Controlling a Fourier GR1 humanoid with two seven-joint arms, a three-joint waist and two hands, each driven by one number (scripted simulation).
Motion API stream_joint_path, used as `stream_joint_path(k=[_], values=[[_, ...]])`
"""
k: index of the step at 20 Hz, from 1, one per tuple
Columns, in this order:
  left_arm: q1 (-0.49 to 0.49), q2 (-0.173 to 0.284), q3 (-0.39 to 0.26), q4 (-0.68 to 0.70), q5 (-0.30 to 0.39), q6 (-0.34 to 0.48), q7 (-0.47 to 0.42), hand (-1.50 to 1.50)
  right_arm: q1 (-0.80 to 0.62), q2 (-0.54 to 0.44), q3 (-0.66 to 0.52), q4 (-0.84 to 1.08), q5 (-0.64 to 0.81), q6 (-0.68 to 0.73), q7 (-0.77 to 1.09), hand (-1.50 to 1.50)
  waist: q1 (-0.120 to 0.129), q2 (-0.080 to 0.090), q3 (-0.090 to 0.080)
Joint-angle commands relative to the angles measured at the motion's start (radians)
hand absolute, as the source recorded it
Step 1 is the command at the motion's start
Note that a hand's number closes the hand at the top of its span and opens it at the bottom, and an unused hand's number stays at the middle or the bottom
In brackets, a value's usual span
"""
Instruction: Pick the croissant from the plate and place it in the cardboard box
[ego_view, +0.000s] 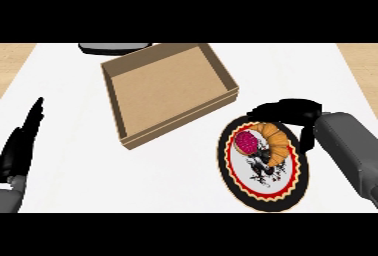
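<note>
Nearest, the left robot hand (21, 142) rests at the view's left edge w/ fingers straight, holding nothing, out of the way. The plate (260, 199) lies on the white surface (170, 175) at lower right. On its upper part sits the croissant (275, 142), beside a pink pastry (247, 142). The right robot hand (289, 114) arches over the plate's far rim, fingers curled above the croissant's top; can't tell if it's gripping yet, probably closing in. Farther, upper left: cardboard box (214, 67), open-topped, near the plate, so a short carry. Beyond it, a dark dish (111, 47).

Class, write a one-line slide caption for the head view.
Right hand at the plate's far rim above the croissant; open box waits alongside; left hand rests.
</note>
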Motion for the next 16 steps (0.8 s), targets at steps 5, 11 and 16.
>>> stream_joint_path(k=[5,11,16], values=[[0.057,-0.039,0.011,-0.031,-0.035,0.006,-0.014,0.00,0.028,-0.016,-0.015,-0.166,-0.028,0.137,-0.066,-1.50,-0.009,-0.006,-0.001],[0.022,-0.030,0.064,-0.007,-0.050,-0.045,-0.005,0.00,0.101,-0.074,0.009,-0.310,0.052,0.163,0.046,-1.50,-0.014,-0.005,-0.001],[-0.033,-0.065,0.072,0.019,-0.088,-0.056,0.028,0.00,0.173,-0.003,-0.005,-0.298,0.114,0.108,0.149,-1.50,-0.012,-0.003,-0.001]])
